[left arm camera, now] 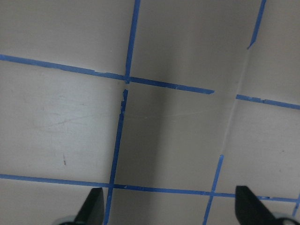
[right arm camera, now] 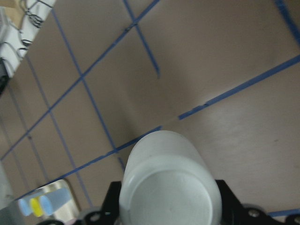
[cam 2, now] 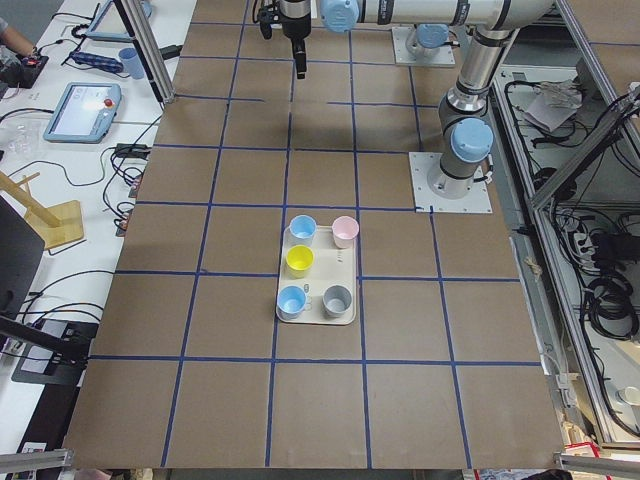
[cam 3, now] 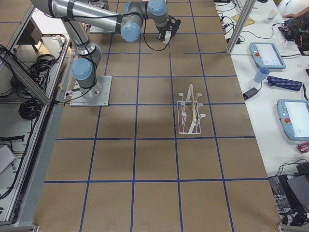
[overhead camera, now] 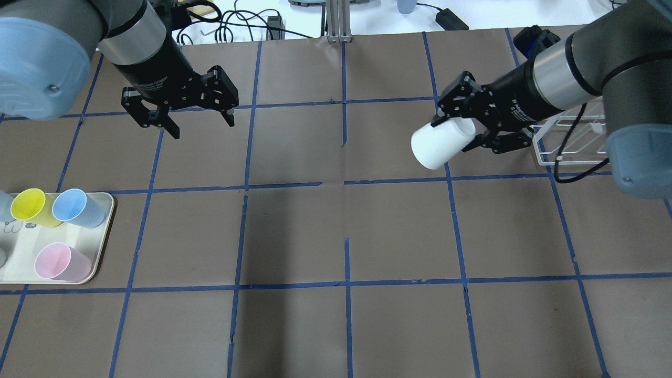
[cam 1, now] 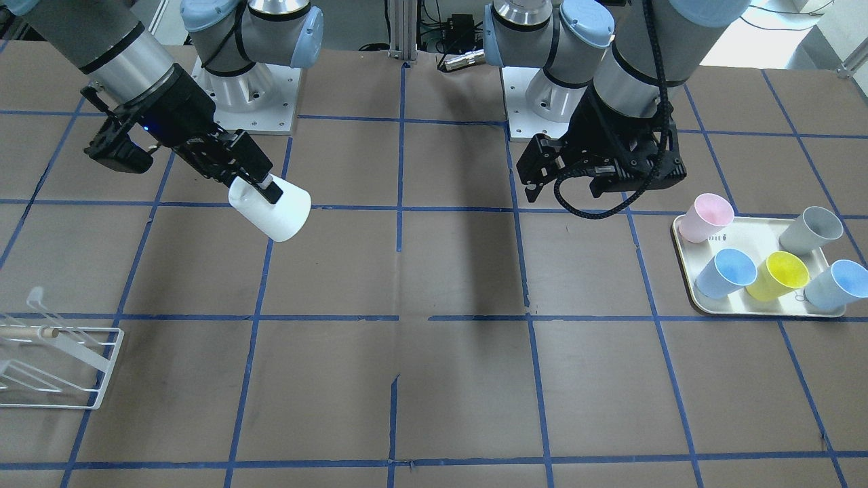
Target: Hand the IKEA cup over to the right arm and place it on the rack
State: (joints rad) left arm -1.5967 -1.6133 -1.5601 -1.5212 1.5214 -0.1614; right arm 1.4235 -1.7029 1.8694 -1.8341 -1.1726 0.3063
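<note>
From overhead, a beige tray sits at the lower left edge, holding a yellow cup, a blue cup and a pink cup. Above it, in the upper left, the left gripper hangs with its fingers spread wide and nothing between them. Right of centre, in the upper half, the right gripper is clamped on the IKEA cup near its base. The cup is tipped on its side, mouth toward the lower left. At the right edge the rack stands partly behind the right arm.
</note>
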